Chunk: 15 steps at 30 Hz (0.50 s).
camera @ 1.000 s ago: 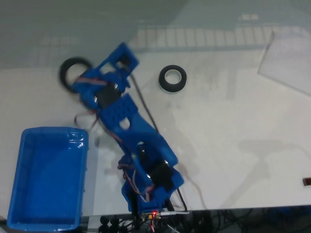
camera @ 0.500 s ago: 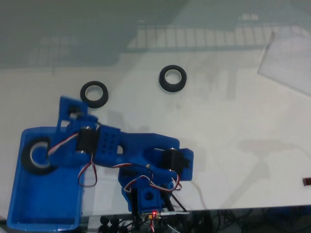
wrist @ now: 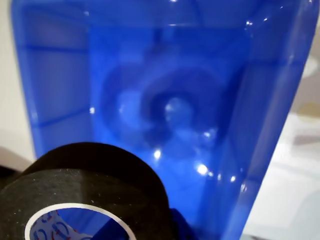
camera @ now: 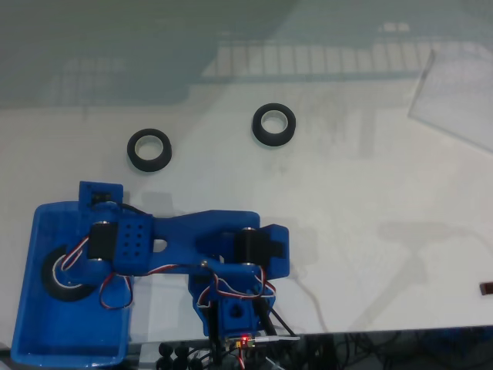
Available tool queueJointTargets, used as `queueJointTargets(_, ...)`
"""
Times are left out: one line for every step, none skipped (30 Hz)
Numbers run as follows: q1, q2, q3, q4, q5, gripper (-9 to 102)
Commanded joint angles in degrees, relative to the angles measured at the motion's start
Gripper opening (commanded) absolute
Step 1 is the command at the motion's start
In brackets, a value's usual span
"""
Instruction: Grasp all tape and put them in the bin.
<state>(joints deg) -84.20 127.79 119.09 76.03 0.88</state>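
Open table point(camera: 370, 193) surrounds both loose tape rolls point(camera: 149, 149); the bin point(camera: 46, 339) has room.

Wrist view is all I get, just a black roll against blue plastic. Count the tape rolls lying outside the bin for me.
Observer: Two in the fixed view. The left roll and the right roll both lie flat on the white table, apart from each other and clear of the bin.
Operator: Now place the roll in front of my camera against the bin walls.
Observer: In the fixed view that third roll is well inside the bin, about midway along its length and nearer its left wall. The arm covers its right edge, so I cannot tell whether the claw grips it.
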Motion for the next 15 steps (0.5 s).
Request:
queueJointTargets(-0.62, -0.44, -0.88, -1.41, -0.62, 10)
queueJointTargets(-0.35, -0.62, -0.79, -1.49, -0.09, 15)
queueJointTargets(0.00, -0.88, -0.79, -1.85, 0.35, 19)
queueJointTargets(0.26, -1.14, -0.62, -2.20, 0.70, 21)
queueJointTargets(0.53, -1.49, -0.62, -2.46, 1.14, 23)
queueJointTargets(0.62, -1.85, -0.62, -2.64, 1.41, 25)
queueJointTargets(0.70, -2.02, -0.62, -2.90, 1.85, 26)
queueJointTargets(0.88, -2.11, -0.62, -2.99, 2.29, 28)
queueJointTargets(1.05, -2.11, -0.62, -3.16, 2.46, 28)
queueJointTargets(1.32, -1.93, -0.62, -3.34, 2.64, 28)
queueJointTargets(1.85, -1.58, -0.62, -3.52, 2.81, 28)
queueJointTargets(2.46, -1.05, -0.62, -3.52, 2.72, 28)
queueJointTargets(3.34, -0.35, -0.62, -3.43, 2.55, 28)
queueJointTargets(4.31, 0.44, -0.53, -3.34, 2.29, 28)
queueJointTargets(5.54, 1.32, -0.53, -3.25, 1.85, 28)
